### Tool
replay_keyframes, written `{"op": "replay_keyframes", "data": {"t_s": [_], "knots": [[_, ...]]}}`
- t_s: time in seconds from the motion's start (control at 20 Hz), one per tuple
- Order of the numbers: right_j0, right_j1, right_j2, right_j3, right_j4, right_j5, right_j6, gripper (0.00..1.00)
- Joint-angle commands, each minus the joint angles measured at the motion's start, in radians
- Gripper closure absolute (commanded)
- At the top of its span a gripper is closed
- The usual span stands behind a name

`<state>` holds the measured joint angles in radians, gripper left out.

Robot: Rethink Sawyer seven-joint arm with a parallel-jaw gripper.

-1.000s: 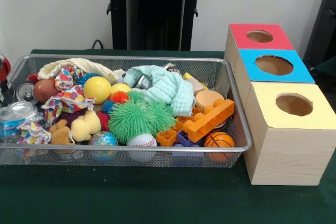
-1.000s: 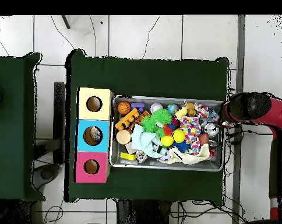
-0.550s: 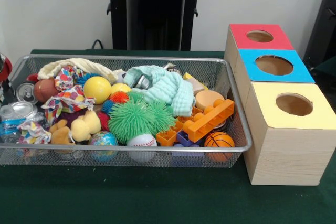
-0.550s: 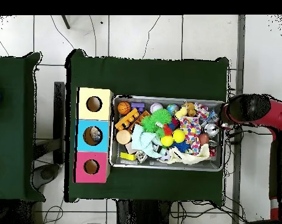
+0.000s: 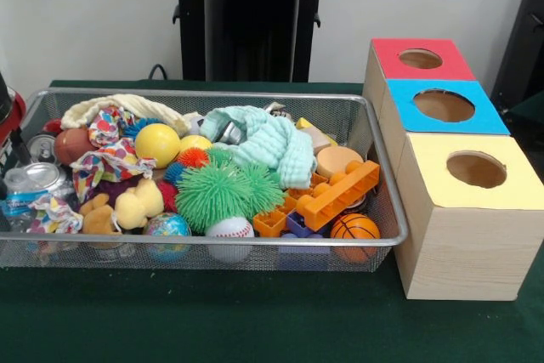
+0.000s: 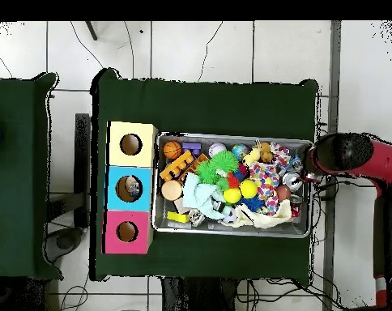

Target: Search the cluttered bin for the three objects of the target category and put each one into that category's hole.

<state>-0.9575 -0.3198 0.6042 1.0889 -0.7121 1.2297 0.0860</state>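
The wire-mesh bin (image 5: 212, 93) is full of toys, and in the overhead view (image 6: 232, 233) it lies beside the wooden box. At its left end in the front view, a blue-and-white labelled bottle (image 5: 12, 207) shows only partly, under a silver can (image 5: 34, 178). I see no other bottles. The blue-panel hole (image 5: 444, 105) is the middle one, and in the overhead view (image 6: 129, 188) something pale shows inside it. The red arm's end (image 6: 345, 154) hangs over the bin's right end. In the front view it shows only as a red and black sliver (image 5: 7, 116). The gripper shows partly beneath it.
The red-panel hole (image 5: 420, 59) and the yellow-panel hole (image 5: 476, 169) flank the blue one. The bin also holds a second can (image 5: 42, 149), a green spiky ball (image 5: 223, 193), a mint cloth (image 5: 263, 138), an orange brick (image 5: 340, 193) and a yellow ball (image 5: 157, 144).
The arm's end has moved a little further over the bin's end. In the front view more of it shows at the left edge, and less of the bottle beside the can is visible.
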Motion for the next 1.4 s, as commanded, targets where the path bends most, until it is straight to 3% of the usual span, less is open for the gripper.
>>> {"op": "replay_keyframes", "data": {"t_s": [0.05, 0.25, 0.35, 0.4, 0.45, 0.8, 1.3, 1.4], "knots": [[-0.017, 0.048, 0.002, 0.088, -0.071, -0.090, -0.239, 0.00], [-0.031, 0.056, 0.015, 0.087, -0.056, -0.099, -0.248, 0.00], [-0.031, 0.065, 0.007, 0.071, -0.041, -0.104, -0.187, 0.00], [-0.042, 0.062, 0.034, 0.091, -0.054, -0.118, -0.289, 0.00], [-0.042, 0.056, 0.038, 0.098, -0.058, -0.108, -0.319, 0.00], [-0.056, 0.031, 0.046, 0.148, -0.038, -0.114, -0.307, 0.00], [-0.063, 0.039, 0.053, 0.156, -0.039, -0.132, -0.311, 0.00], [-0.073, 0.046, 0.055, 0.161, -0.017, -0.147, -0.260, 0.00]]}}
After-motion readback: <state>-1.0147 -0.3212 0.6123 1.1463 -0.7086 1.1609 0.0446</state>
